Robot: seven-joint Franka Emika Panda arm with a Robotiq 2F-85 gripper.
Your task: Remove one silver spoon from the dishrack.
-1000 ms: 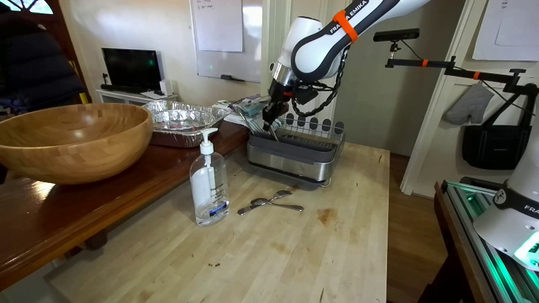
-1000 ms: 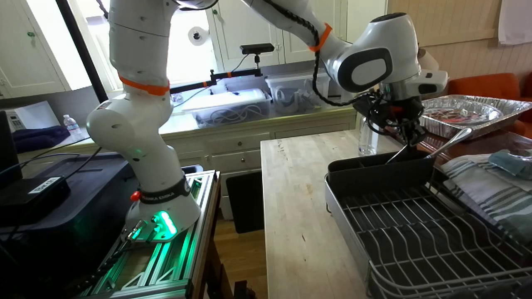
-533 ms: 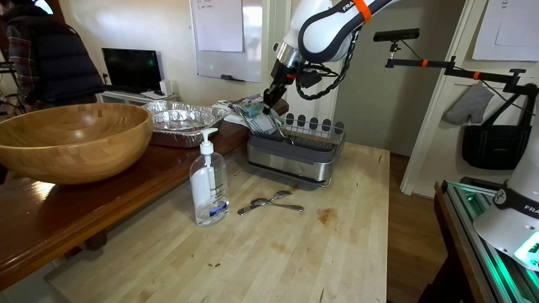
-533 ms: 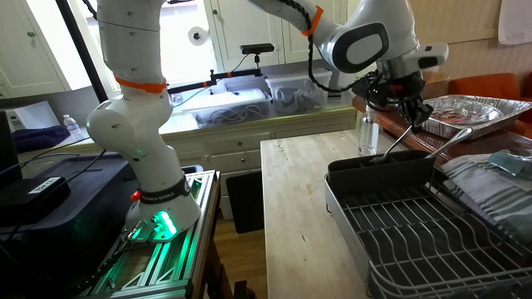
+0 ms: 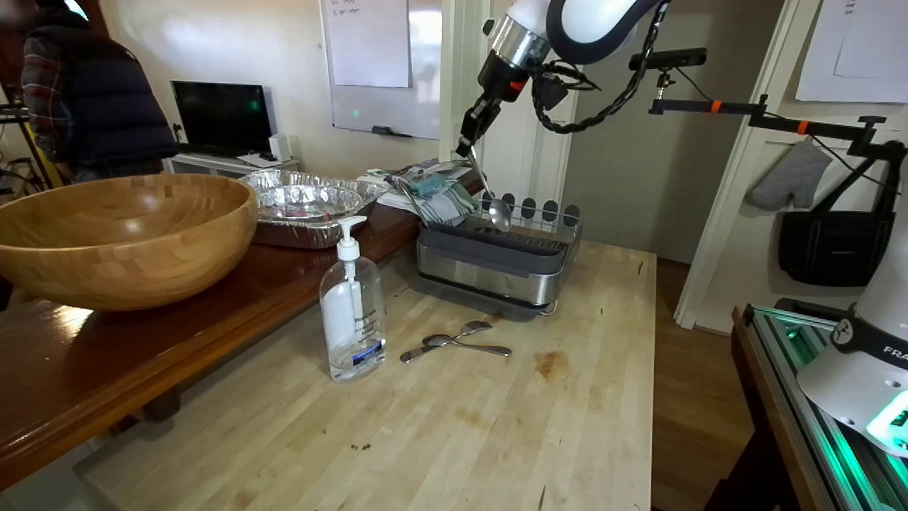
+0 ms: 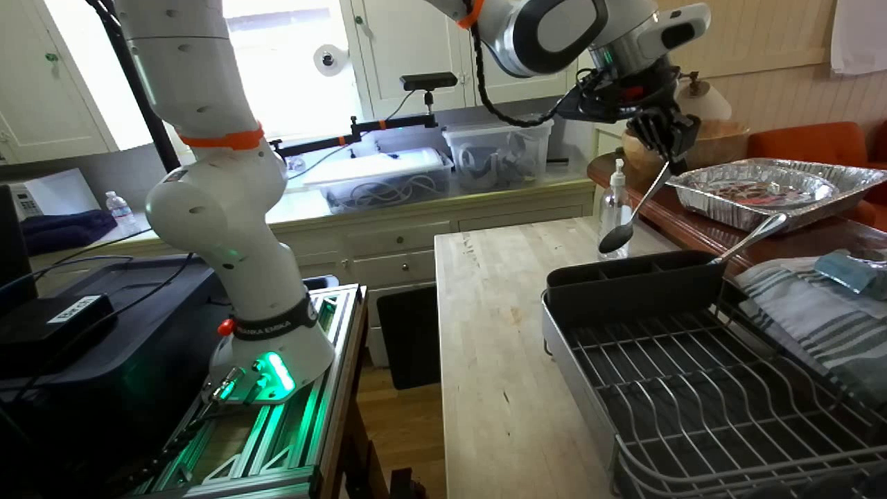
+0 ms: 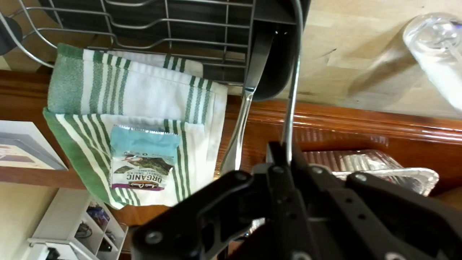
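Silver spoon (image 6: 641, 206) hangs up in the air above the dishrack (image 5: 486, 273), slanted, with its round end down. Your gripper (image 7: 286, 153) pinches the top of its handle tight. You can see a knife (image 7: 248, 94) leaning in an end slot of the rack's dark holder (image 6: 637, 298). On your pale table (image 5: 511, 426), two pieces of silverware (image 5: 440, 341) lie crossed near the clear soap bottle (image 5: 352, 319). Just beside the dishrack, you see a striped towel (image 7: 144, 81) with a blue snack bag (image 7: 144, 157) on it. A big wooden bowl (image 5: 142, 273) and a shiny foil tray (image 6: 721, 208) sit on the brown table (image 5: 142, 348).
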